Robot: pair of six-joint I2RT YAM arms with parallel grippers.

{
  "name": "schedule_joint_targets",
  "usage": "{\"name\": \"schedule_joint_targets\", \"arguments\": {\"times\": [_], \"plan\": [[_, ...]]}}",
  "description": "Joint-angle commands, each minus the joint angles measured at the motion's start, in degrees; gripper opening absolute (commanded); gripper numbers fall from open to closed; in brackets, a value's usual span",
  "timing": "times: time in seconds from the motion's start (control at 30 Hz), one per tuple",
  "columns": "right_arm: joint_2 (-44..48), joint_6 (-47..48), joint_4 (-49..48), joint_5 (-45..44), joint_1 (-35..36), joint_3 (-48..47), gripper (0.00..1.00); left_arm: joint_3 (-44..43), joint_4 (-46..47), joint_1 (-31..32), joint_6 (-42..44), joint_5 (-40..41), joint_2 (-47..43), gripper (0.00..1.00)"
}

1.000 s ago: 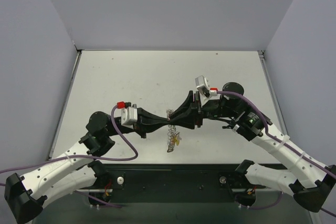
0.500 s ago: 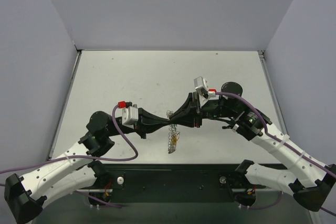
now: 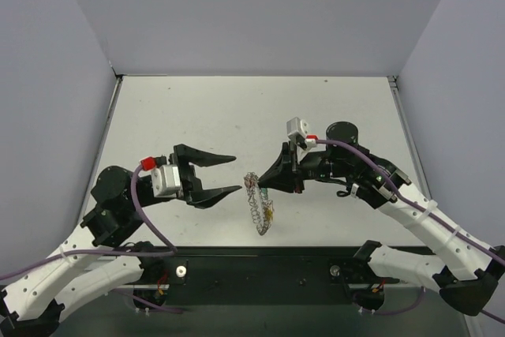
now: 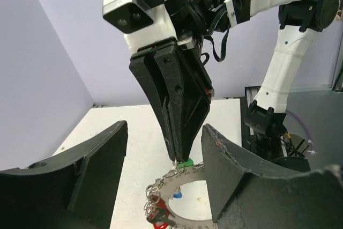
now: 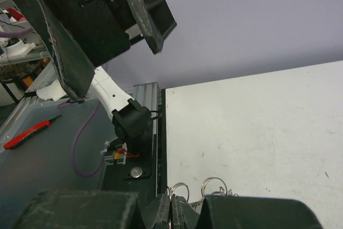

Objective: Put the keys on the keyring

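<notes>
The keyring (image 3: 256, 204), a flat silvery ring edged with small wire loops, hangs above the table between the two arms. My right gripper (image 3: 259, 187) is shut on its top; in the left wrist view its closed fingertips (image 4: 179, 154) pinch a small loop beside a green key head (image 4: 186, 163). Blue (image 4: 177, 193) and red (image 4: 156, 213) key heads hang lower on the keyring (image 4: 185, 183), and a yellow one (image 3: 271, 212) shows from above. My left gripper (image 3: 227, 174) stands open just left of the ring, touching nothing. In the right wrist view, wire loops (image 5: 213, 184) show by my right gripper (image 5: 174, 206).
The white table (image 3: 197, 116) is walled in grey on three sides. A black rail (image 3: 260, 270) with both arm bases runs along its near edge. A red-handled tool (image 5: 27, 135) lies off the table, beyond that rail.
My left gripper has opened, let go of the keyring and drawn back to the left. The ring now hangs from the right gripper alone, which stays shut on it.
</notes>
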State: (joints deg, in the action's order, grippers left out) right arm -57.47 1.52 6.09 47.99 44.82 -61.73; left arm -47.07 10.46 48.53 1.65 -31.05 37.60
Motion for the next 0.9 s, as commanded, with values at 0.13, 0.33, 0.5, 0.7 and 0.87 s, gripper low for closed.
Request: {"name": "schedule_joint_targets", "arguments": {"times": [0.13,0.33,0.5,0.7,0.87], "plan": [[-3.96,6.56,8.83,1.06,-0.17,-9.45,0.0,-15.76,-27.4,-0.11,7.75,3.45,8.09,0.68],[-7.91,11.22,17.54,0.62,-0.17,-14.46,0.0,-28.07,-42.88,-0.11,8.72,3.89,17.67,0.85],[-9.15,12.45,19.84,-1.14,-0.17,-15.78,0.0,-31.5,-48.16,-0.1,9.16,2.23,22.42,0.78],[-9.76,12.72,20.28,-1.58,-0.26,-15.78,0.0,-32.65,-50.88,-0.11,10.48,-1.03,25.05,0.52],[-10.03,12.81,20.28,-1.32,-0.26,-16.05,0.0,-33.88,-53.61,-0.02,11.88,-3.4,28.22,0.48]]}}
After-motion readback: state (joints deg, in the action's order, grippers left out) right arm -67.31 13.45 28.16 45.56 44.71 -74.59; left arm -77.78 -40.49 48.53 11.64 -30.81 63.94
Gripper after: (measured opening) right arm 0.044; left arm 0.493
